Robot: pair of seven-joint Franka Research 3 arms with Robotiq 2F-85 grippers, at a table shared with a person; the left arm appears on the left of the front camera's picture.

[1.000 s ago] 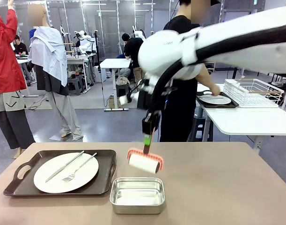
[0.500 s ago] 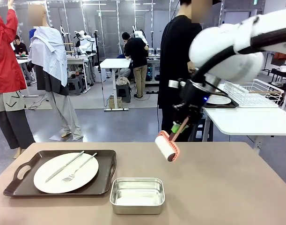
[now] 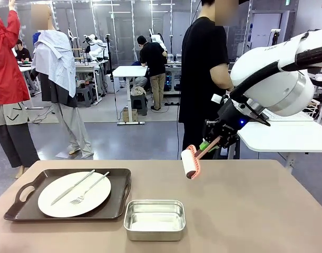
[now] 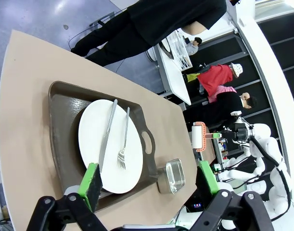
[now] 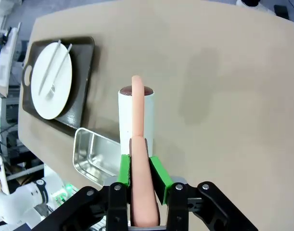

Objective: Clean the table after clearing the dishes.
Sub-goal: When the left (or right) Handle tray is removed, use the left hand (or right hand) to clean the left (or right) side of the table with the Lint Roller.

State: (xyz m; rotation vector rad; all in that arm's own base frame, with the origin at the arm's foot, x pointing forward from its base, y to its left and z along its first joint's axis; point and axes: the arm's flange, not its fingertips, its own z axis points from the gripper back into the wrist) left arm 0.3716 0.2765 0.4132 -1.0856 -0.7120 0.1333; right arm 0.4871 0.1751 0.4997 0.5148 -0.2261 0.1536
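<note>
Right arm (image 3: 276, 79) comes in from the right. Right jaws are pressed onto the salmon handle of a lint roller (image 3: 189, 162), with a green pad on either side of the handle in the right wrist view (image 5: 135, 110). The roller's white roll is tilted and hangs over the far middle of the table (image 3: 245, 211), close to the far edge. Cannot tell whether the roll touches the top.

Left jaws are spread wide with nothing between the pads (image 4: 92, 179). They sit high over the left part of the table and look across toward the tray.

Dark brown tray (image 3: 23, 192) sits near left on the table, with a handle at its left end. A white plate (image 3: 60, 203) lies flat in the tray. A knife (image 3: 72, 187) and a fork (image 3: 89, 191) lie side by side across the plate, slanted.

A steel tin (image 3: 153, 232) sits near middle, just beside the tray's right near corner, and looks empty.

The right half of the table top is bare beige.

A person in black (image 3: 203, 68) stands beyond the far edge, turned right toward a white table (image 3: 276, 137) at far right.
</note>
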